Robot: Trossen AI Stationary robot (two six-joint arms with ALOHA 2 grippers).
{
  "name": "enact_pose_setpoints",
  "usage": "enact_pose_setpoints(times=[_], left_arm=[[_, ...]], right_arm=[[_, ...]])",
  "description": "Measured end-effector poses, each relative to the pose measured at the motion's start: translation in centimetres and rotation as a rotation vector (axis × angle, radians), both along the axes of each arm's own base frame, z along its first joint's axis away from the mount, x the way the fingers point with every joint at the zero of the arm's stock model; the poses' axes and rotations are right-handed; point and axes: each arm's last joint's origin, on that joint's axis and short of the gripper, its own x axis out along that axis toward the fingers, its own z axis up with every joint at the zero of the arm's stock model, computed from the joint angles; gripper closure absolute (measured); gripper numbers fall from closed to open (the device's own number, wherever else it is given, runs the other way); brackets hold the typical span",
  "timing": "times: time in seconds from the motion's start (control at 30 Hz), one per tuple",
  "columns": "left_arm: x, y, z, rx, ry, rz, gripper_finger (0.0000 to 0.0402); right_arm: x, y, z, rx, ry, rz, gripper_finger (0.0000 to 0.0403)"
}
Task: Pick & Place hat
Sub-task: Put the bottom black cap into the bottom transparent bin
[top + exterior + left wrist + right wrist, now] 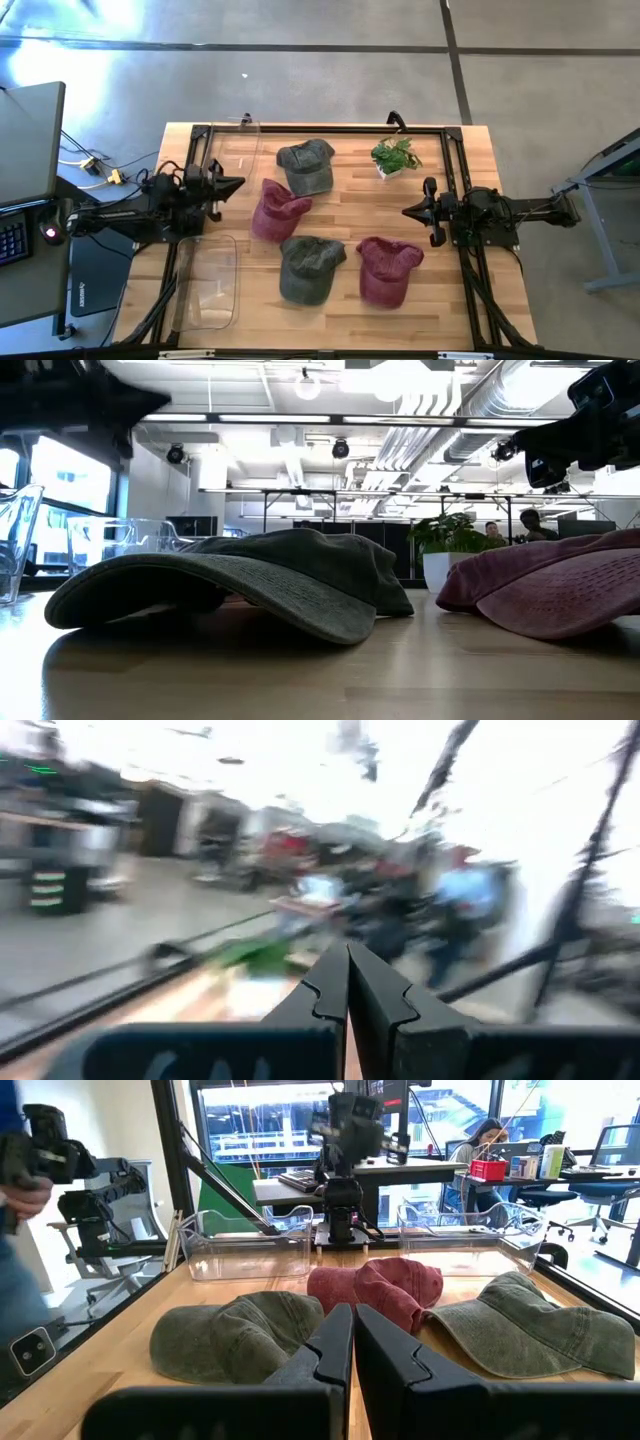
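Note:
Several caps lie on the wooden table: a green cap [307, 165] at the far middle, a maroon cap [277, 209] left of centre, a green cap [311, 267] near the front, and a maroon cap [386, 269] to its right. My left gripper [238, 183] is shut and empty, held above the table's left side next to the left maroon cap. My right gripper [408, 211] is shut and empty at the right, pointing toward the caps. Its wrist view shows the caps ahead of its fingers [352, 1342].
Two clear plastic bins stand on the left: one at the far left [235, 150], one at the near left [209, 282]. A small potted plant [395, 157] stands at the far right. A black frame [452, 160] rims the table.

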Motion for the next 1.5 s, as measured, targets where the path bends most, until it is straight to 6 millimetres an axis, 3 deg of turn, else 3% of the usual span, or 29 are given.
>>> enact_pose_setpoints(times=[0.17, 0.37, 0.53, 0.77, 0.97, 1.23, 1.5], left_arm=[[-0.3, -0.1, 1.7, -0.126, -0.184, -0.098, 0.0402], [-1.8, 0.2, 4.3, -0.183, -0.484, 0.031, 0.0402], [-0.4, 0.5, 7.3, -0.187, -0.311, 0.116, 0.0402], [6.2, 1.2, 11.5, -0.137, 0.173, 0.130, 0.0402], [12.9, 1.6, 12.7, -0.010, 0.584, -0.018, 0.0402], [21.9, 1.7, 9.1, 0.053, 1.052, -0.448, 0.0390], [28.7, 2.2, 4.2, 0.005, 1.231, -0.608, 0.0306]], right_arm=[[0.0, 0.0, 0.0, 0.000, 0.001, 0.000, 0.0391], [0.0, 0.0, 0.0, 0.000, 0.000, 0.000, 0.0391], [0.0, 0.0, 0.0, 0.000, 0.000, 0.000, 0.0391], [0.0, 0.0, 0.0, 0.000, 0.000, 0.000, 0.0391], [0.0, 0.0, 0.0, 0.000, 0.000, 0.000, 0.0391], [0.0, 0.0, 0.0, 0.000, 0.000, 0.000, 0.0391], [0.0, 0.0, 0.0, 0.000, 0.000, 0.000, 0.0391]])
